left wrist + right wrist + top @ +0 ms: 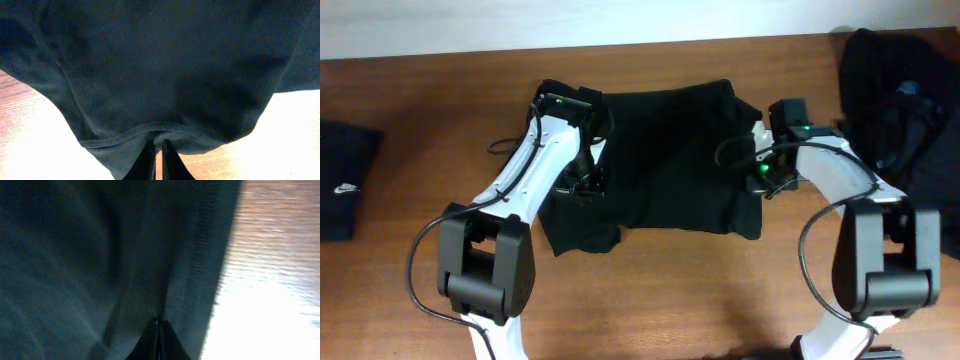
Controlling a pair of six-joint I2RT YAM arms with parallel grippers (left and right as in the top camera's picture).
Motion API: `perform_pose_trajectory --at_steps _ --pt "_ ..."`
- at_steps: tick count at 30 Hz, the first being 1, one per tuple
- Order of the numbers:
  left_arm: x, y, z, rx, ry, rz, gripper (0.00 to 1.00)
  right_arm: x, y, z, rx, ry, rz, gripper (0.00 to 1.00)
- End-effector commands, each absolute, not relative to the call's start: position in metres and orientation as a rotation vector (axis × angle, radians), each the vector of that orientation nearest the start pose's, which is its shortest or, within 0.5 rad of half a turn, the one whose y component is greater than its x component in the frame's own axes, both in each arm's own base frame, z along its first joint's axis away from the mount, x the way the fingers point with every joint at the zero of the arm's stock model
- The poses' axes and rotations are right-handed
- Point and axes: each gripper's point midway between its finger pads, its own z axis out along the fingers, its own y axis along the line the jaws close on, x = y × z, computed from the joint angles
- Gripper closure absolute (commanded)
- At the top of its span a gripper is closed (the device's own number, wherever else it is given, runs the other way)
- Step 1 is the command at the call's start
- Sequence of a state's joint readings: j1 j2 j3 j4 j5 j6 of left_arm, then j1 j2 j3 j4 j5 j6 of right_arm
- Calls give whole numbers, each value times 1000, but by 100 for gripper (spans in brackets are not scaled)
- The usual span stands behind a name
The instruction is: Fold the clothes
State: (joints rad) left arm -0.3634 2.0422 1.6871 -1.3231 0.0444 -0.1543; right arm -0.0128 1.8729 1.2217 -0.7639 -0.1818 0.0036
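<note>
At the far left edge of the brown wood-grain table (420,110) lies a folded garment (345,185), a flat black slab of cloth with a small white logo, well apart from everything else. Next comes the left gripper (582,187), its white arm reaching in from the near edge with a thin black cable looping beside it. Seen from above, the arm covers part of the shirt's left side. Its own camera shows the two dark fingers pressed together with only a sliver between them, hovering empty over the stitched hem of the T-shirt (670,160), whose fine-knit matte fabric bellies out in a soft curve beyond them. The T-shirt is spread in the middle of the table, roughly rectangular and wrinkled, with its lower-left corner sticking out toward the near edge. On its right border sits the right gripper (761,180), jaws closed tight on the edge of the cloth. The wrist view there is blurred, so I can only say it looks like a doubled edge in the pinch, with bare glossy wood just beside it. Furthest right, at the table's back corner, a heap of dark clothes (905,100) lies crumpled and lumpy, just beside the right arm but apart from the spread shirt.
</note>
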Motion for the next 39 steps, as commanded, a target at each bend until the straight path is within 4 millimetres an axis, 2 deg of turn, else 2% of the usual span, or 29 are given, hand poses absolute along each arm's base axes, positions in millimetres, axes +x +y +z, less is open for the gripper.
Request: perform_pose_trajectory --at_steps 1,3,6,14,15,17,18,22,24,27,29,32,34,36,37,39 --pt "337 -133 74 316 3246 -9 93 377 18 48 24 2912 247 96" --pt "337 -133 74 316 3246 -9 93 375 17 46 10 2925 242 93" --pt "337 -133 74 316 3246 -9 93 372 7 44 7 2942 155 96" --pt "336 -133 74 317 3249 -8 93 369 -6 42 72 2959 80 96" --pt "336 -133 74 317 3249 -8 93 368 -6 42 73 2962 78 91" --pt "337 -133 74 317 3246 -7 93 368 -5 42 72 2963 80 46" --pt "338 -132 74 316 3243 3 92 368 -5 42 71 2962 79 41" --pt "341 -126 74 315 3231 58 83 371 -5 53 107 2951 84 40" --pt "341 -125 74 311 3230 57 80 374 -1 68 103 2938 119 40" --pt "344 -121 74 288 3228 49 73 369 18 91 85 2929 276 41" --pt "348 -117 77 263 3222 42 65 361 21 97 86 2947 306 43" --pt "354 -117 86 223 3196 -33 61 348 22 97 94 2996 311 50" --pt "360 -124 97 198 3155 -145 60 341 22 95 99 3025 315 65" --pt "366 -129 108 181 3105 -240 59 337 23 94 98 3040 325 91" --pt "368 -133 112 181 3086 -274 59 336 25 93 98 3043 341 96" --pt "370 -137 117 184 3064 -309 59 331 30 89 98 3054 377 96"
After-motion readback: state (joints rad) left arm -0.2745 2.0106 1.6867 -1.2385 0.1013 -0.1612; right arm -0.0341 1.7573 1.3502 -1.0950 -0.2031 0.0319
